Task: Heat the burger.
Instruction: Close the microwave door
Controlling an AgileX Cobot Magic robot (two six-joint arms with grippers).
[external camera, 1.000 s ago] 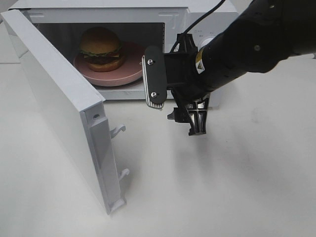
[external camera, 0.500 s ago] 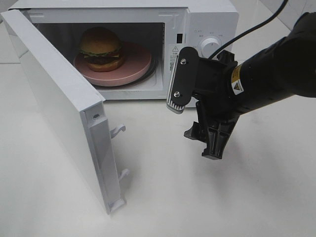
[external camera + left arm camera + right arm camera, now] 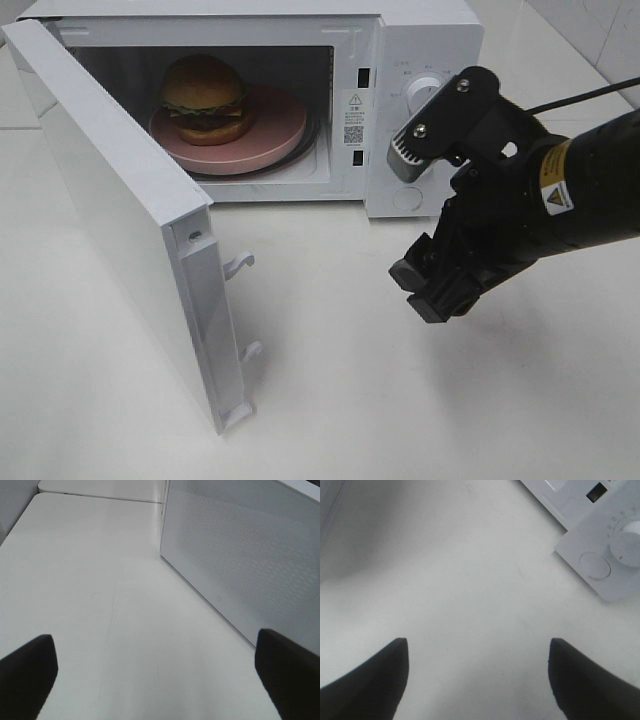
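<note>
Burger (image 3: 205, 97) sat on the pink plate (image 3: 275, 135) inside the microwave (image 3: 425, 40), door (image 3: 110, 200) wide open. Right gripper (image 3: 477, 650) hung open and empty over the table (image 3: 330, 400); left gripper (image 3: 155, 645) gaped near the door's outer face. Next job, likely: swing that door shut.

Microwave door (image 3: 120, 200) — stood wide open at left, walling that side. Cavity mouth (image 3: 290, 70) unobstructed from the near table (image 3: 320, 400); right gripper (image 3: 412, 230) occupied room before the control panel (image 3: 430, 50) — right side.
</note>
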